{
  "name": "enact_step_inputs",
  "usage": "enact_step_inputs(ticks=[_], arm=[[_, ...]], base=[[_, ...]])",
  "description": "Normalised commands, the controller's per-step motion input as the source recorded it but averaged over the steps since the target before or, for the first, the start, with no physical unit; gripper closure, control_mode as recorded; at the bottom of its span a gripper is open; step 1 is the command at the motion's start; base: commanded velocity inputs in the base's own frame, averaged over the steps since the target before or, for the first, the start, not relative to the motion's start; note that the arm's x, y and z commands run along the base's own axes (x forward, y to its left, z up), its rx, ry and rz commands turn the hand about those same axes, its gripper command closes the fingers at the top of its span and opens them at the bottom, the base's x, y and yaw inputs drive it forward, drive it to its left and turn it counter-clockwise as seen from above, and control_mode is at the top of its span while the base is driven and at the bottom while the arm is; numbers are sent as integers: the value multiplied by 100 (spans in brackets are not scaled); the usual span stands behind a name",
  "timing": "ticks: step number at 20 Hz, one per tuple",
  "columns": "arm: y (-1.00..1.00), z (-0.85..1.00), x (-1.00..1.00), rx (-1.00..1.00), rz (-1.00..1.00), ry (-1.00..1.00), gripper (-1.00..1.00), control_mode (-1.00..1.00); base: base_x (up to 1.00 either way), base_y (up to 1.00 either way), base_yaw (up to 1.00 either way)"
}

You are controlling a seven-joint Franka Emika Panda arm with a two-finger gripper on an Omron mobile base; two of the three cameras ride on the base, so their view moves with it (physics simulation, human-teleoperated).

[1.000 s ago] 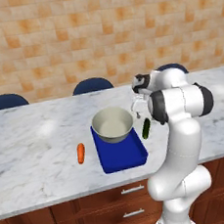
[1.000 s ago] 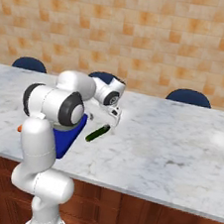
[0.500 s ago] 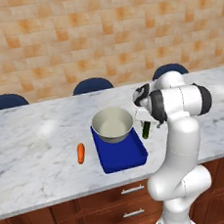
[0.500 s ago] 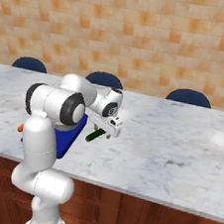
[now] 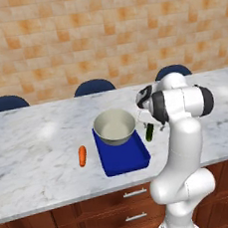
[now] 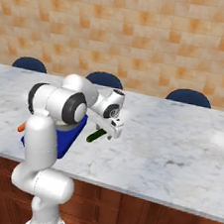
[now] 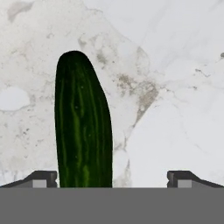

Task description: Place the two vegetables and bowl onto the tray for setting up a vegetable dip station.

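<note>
While flat, cucumber (image 7: 82,127) runs lengthwise between jaws

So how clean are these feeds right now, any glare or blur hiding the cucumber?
Hand view: the cucumber is sharp, its stripes plain, lying near one of the open fingertips. Left base view: soft bright patches on the marble counter, none on the cucumber. Right base view: a glare spot on the counter far from the gripper, whose arm covers part of the blue tray.

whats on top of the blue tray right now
The bowl sits on the far half of the tray, the near half bare. The tray floor beneath the bowl is covered. The carrot and cucumber lie on the counter either side.
</note>
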Motion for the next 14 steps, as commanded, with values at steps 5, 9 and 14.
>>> enact_step_inputs(ticks=[5,9,14], arm=[[20,-15,24,-2,-8,-6,-100,-100],[25,-18,11,-1,-3,-4,100,-100],[5,-26,-6,0,-3,0,100,-100]], base=[[0,0,0],[0,0,0],[0,0,0]])
